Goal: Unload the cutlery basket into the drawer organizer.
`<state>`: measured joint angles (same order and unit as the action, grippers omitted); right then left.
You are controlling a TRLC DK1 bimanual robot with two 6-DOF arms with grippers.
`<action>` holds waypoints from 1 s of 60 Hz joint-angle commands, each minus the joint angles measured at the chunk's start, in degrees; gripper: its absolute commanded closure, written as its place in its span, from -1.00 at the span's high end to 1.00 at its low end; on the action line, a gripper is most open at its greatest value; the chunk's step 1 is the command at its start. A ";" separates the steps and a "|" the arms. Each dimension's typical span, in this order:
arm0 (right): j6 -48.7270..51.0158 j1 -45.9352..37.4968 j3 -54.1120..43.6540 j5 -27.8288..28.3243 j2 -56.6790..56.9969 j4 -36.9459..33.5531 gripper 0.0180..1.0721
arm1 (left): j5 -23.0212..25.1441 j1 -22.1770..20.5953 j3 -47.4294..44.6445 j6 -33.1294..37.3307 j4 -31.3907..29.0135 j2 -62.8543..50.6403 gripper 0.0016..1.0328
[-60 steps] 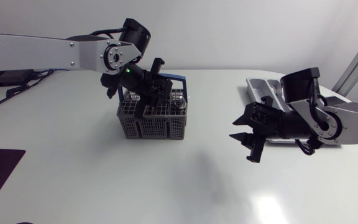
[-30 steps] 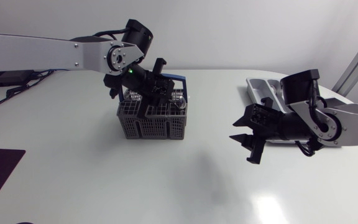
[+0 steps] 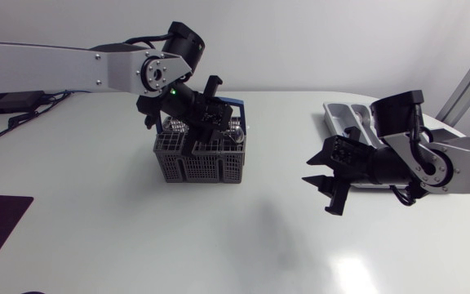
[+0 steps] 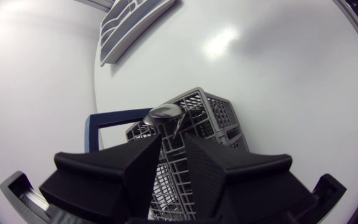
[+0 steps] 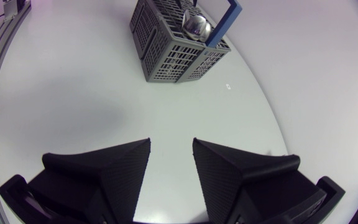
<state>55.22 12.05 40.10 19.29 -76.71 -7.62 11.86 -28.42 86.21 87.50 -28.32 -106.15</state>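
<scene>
step in hand, as judged: first pick from the cutlery basket (image 3: pixel 201 159), which stands on the table (image 3: pixel 96 212), well apart from the drawer organizer (image 3: pixel 343 117); left gripper (image 4: pixel 174 142) over the basket top, fingers parted by a narrow gap; neck of a spoon (image 4: pixel 163 114) at the tips, no two-sided contact seen; spoon stands bowl-up in the basket beside the blue handle (image 5: pixel 224 23); right gripper (image 5: pixel 171 155) spread, holding nothing, between basket and organizer; next move calls for closing on the neck and lifting straight clear of the grid; hidden: spoon shaft inside the basket; other cutlery not discernible; organizer partly covered by the right arm
</scene>
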 commanded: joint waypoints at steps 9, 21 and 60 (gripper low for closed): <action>-1.17 -0.01 -1.51 0.05 0.68 0.23 0.00 | -0.08 -0.23 2.20 1.53 -0.60 -0.02 -0.25; -0.99 -0.19 -1.51 0.14 0.68 0.23 0.00 | -0.17 -0.49 3.08 1.53 -0.69 -1.43 -0.25; -0.55 -0.80 -1.69 0.31 0.51 0.32 0.00 | -0.43 -0.84 4.05 1.70 -1.04 -3.98 -0.26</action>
<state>55.24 11.51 40.10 19.33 -76.71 -7.62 11.62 -28.69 88.55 87.50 -28.86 -108.55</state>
